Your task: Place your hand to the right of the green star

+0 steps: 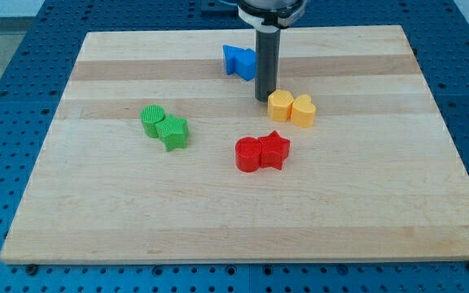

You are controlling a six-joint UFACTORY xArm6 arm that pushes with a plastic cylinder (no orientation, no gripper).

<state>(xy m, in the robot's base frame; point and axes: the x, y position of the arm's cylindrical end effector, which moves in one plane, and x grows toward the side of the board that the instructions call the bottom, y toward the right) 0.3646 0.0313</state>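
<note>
The green star [173, 132] lies left of the board's middle, touching a green cylinder [153, 120] at its upper left. My tip [265, 98] stands near the view's top centre, far to the upper right of the green star. It sits just left of a yellow hexagon block [280, 104] and just below a blue block [239, 62].
A yellow heart [303, 111] touches the yellow hexagon on its right. A red cylinder [249, 154] and a red star [273, 150] sit together at the board's centre. The wooden board [365, 203] rests on a blue perforated table.
</note>
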